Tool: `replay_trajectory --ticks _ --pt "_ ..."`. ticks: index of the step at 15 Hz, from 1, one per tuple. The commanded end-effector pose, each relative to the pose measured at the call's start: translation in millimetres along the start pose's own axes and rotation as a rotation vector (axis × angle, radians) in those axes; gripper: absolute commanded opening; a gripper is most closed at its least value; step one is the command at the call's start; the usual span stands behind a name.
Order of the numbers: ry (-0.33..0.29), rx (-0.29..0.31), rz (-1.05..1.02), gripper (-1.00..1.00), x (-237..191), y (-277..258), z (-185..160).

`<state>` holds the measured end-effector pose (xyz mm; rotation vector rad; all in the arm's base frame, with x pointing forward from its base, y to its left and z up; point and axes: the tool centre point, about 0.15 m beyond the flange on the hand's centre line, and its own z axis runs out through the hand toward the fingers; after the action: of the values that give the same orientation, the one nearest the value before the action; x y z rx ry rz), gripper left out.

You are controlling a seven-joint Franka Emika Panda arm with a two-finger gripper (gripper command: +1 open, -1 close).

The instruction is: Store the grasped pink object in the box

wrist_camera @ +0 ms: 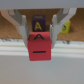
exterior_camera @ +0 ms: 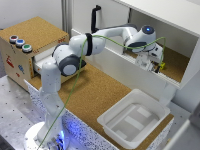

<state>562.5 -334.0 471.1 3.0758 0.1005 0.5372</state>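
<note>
In the wrist view my gripper is shut on the pink object, a small pinkish-red cube with dark marks on its face, held between the two fingers. In the exterior view the gripper is inside the open cork-floored shelf at the right, just above its floor; the cube is too small to make out there. The box, a shallow white translucent tub with a flared rim, stands on the cork table below and in front of the shelf, apart from the gripper.
A dark purple block with a yellow letter and a yellow object lie behind the gripper on the shelf floor. The shelf's white front wall stands between gripper and tub. A cork-topped wooden box with coloured buttons stands at the exterior view's left.
</note>
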Motion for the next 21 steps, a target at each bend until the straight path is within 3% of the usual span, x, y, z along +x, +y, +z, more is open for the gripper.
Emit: replay_trajectory --ticks 1,9,21 --pt "-0.133 0.002 0.085 -1.00 -46 48 28" --pt "-0.321 -0.013 0.120 -1.00 -144 78 86" --pt "-0.475 0.014 0.028 -1.00 -186 36 177"
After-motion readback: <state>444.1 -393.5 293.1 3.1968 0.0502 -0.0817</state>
